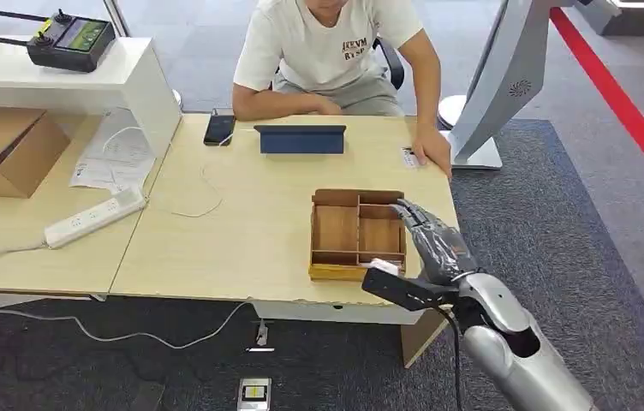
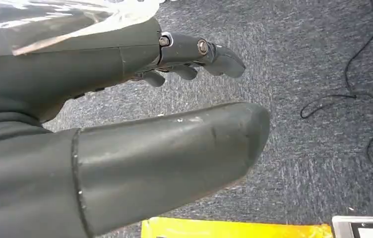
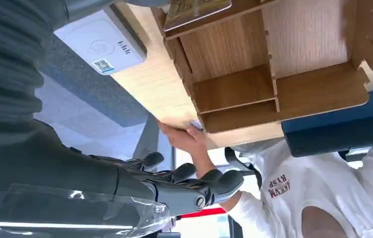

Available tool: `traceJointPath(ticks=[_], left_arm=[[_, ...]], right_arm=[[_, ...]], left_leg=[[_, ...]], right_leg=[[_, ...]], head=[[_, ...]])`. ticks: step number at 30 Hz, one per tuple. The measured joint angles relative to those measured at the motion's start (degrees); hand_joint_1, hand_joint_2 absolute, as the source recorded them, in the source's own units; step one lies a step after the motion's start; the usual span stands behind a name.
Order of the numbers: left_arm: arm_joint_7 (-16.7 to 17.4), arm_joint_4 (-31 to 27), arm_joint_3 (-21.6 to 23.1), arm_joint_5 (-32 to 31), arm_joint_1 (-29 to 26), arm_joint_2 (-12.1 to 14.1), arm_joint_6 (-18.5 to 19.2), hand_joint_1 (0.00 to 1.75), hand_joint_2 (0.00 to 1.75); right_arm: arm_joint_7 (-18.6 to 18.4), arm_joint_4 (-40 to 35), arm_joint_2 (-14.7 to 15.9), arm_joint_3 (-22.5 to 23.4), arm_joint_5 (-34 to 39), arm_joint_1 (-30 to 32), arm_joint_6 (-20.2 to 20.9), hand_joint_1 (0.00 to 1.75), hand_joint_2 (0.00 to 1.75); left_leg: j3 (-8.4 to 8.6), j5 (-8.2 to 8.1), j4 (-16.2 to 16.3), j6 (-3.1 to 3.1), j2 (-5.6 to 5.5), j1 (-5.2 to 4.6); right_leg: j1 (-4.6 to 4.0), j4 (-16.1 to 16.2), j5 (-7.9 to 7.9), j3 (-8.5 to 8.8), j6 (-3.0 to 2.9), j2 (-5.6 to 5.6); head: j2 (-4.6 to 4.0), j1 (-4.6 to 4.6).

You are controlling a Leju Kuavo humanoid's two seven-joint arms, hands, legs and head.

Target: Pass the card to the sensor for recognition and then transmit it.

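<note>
Hovering empty, fingers apart, the right hand [image 1: 432,240] could knock the wooden divider tray [image 1: 336,231] off the table edge.

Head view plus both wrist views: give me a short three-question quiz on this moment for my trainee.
1. True or false: the right robot hand is holding a card.
2. Which thing is the right robot hand above? A) the light wooden compartmented tray B) a black phone C) a white power strip
3. Fill in the blank: the left robot hand hangs with nothing in it above the grey ____.

Key: 1 false; 2 A; 3 carpet
</note>
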State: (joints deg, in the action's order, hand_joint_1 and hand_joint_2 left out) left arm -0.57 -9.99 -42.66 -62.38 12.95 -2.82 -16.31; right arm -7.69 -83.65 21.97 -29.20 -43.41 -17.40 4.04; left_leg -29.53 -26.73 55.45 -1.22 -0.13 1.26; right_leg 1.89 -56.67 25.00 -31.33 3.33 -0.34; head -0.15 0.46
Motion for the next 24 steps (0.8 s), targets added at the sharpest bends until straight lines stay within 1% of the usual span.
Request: traceJointPath(ticks=[4,9,13,15,18,21,24], left_arm=[[-0.02,0.00,0.02,-0.20,0.03,0.00,0.00,0.00,0.00],[0.11,0.00,0.02,-0.48,0.07,0.00,0.02,0.00,0.00],[0.53,0.00,0.02,-0.52,0.13,0.00,0.15,0.00,0.00],[0.79,0.00,0.02,-0.61,0.15,0.00,0.18,0.00,0.00],[0.81,0.00,0.02,-0.68,0.18,0.00,0.17,0.00,0.00],[0.81,0.00,0.02,-0.79,0.18,0.00,0.18,0.00,0.00],[0.83,0.00,0.02,-0.96,0.21,0.00,0.18,0.00,0.00]], right_arm=[[-1.09,-0.87,0.00,-0.52,-0.37,0.09,1.42,0.00,1.75],[-1.46,-0.94,-0.02,-1.11,-0.55,0.38,3.30,0.00,1.75],[-2.40,-0.92,-0.09,-1.92,-1.84,0.74,3.91,0.00,1.75],[-2.82,-0.83,-0.20,-2.25,-2.71,0.91,3.54,0.00,1.75],[-2.84,-0.70,-0.66,-2.53,-3.48,1.10,1.86,0.00,1.75],[-2.25,-0.11,-1.22,-2.90,-4.32,1.07,0.27,0.00,1.75],[-1.29,1.05,-2.03,-3.21,-5.13,0.71,-2.40,0.00,1.75]], left_leg=[[0.01,0.00,0.00,0.00,0.00,0.00],[0.01,0.00,0.00,0.00,0.00,0.00],[0.01,0.00,0.00,0.00,0.00,0.00],[0.00,0.00,0.00,0.00,0.00,0.00],[0.00,0.00,-0.01,0.00,0.00,0.00],[-0.01,0.00,-0.01,0.00,0.00,0.00],[0.00,0.00,-0.01,0.00,0.01,0.00]], right_leg=[[0.00,0.00,0.00,0.00,0.00,0.00],[0.00,0.00,0.00,0.00,0.00,0.00],[0.00,0.00,0.00,0.00,0.00,0.00],[0.00,0.00,0.00,0.00,0.00,0.00],[0.00,0.00,0.00,0.00,0.00,0.00],[0.00,0.00,0.00,0.00,0.00,0.00],[0.00,0.00,0.00,0.00,0.00,0.00]], head=[[0.00,0.02],[0.00,-0.02],[0.00,0.00],[0.00,0.00],[0.00,0.00],[0.00,0.00],[0.00,-0.02]])
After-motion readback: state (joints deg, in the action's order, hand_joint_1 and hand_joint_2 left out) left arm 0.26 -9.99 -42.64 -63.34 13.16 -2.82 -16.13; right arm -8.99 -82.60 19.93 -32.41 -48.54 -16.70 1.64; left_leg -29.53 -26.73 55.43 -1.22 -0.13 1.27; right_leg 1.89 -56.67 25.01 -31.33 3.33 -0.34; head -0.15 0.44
